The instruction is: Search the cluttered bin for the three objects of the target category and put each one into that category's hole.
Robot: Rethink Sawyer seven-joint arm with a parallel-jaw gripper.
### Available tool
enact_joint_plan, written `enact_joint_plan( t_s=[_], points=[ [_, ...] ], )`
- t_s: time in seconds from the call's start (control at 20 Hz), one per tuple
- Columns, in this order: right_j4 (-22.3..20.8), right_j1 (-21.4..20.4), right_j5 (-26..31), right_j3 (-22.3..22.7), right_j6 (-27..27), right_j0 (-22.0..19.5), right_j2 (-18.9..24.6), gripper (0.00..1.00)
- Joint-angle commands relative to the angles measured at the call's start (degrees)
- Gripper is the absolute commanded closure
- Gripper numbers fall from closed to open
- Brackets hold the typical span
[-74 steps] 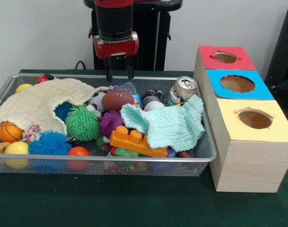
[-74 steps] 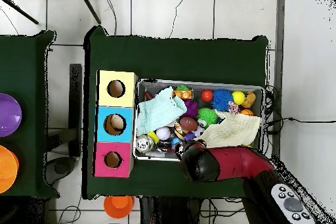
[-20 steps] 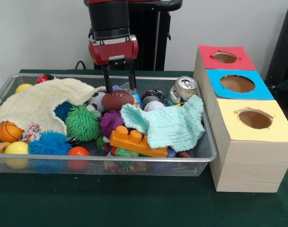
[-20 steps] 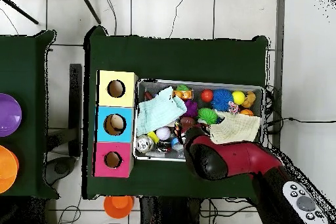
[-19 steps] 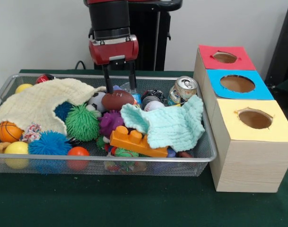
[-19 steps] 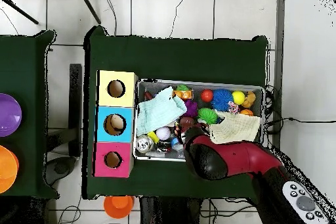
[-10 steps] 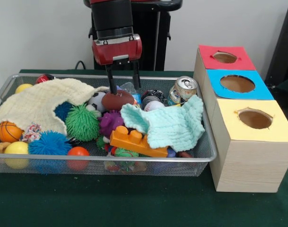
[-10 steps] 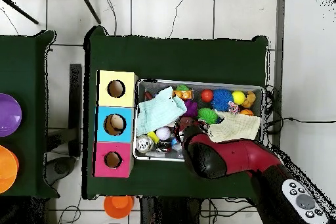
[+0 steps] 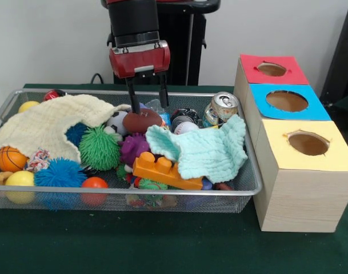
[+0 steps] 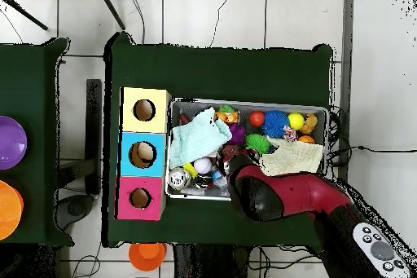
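Note:
The wire mesh bin (image 9: 134,193) is full of toys and cloths; it also shows in the overhead view (image 10: 327,121). My gripper (image 9: 149,107) is open and hangs at the bin's back, just over a brown toy football (image 9: 142,121). One see-through bottle (image 9: 156,105) with a blue bit shows between the fingers, mostly hidden by the football. I see no other bottles. The red-surrounded hole (image 9: 271,69) tops the farthest wooden box; it also shows in the overhead view (image 10: 140,198). In the overhead view the arm (image 10: 277,197) hides the gripper.
A metal can (image 9: 220,108) leans at the bin's back right, by a mint cloth (image 9: 205,151). A cream cloth (image 9: 48,123) covers the left. An orange brick (image 9: 159,171), spiky and smooth balls fill the front. Blue-surrounded (image 9: 287,101) and yellow-surrounded (image 9: 308,144) holes stand nearer.
The gripper has come forward from above the bin's back rim to just over the football and shifted slightly right. Its fingers stay open. Nothing in the bin has moved.

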Motion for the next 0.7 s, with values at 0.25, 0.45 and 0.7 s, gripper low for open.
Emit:
enact_joint_plan(
  t_s=[0.25, 0.45, 0.7],
  points=[
    [0.86, 2.71, 14.46, 0.98, -5.58, -1.02, 4.95, 0.00],
    [0.77, 3.42, 20.11, 0.95, -6.32, 0.91, 3.48, 0.00],
    [-1.80, 4.58, 22.44, -0.88, -2.56, 6.13, 0.12, 0.00]
  ],
)
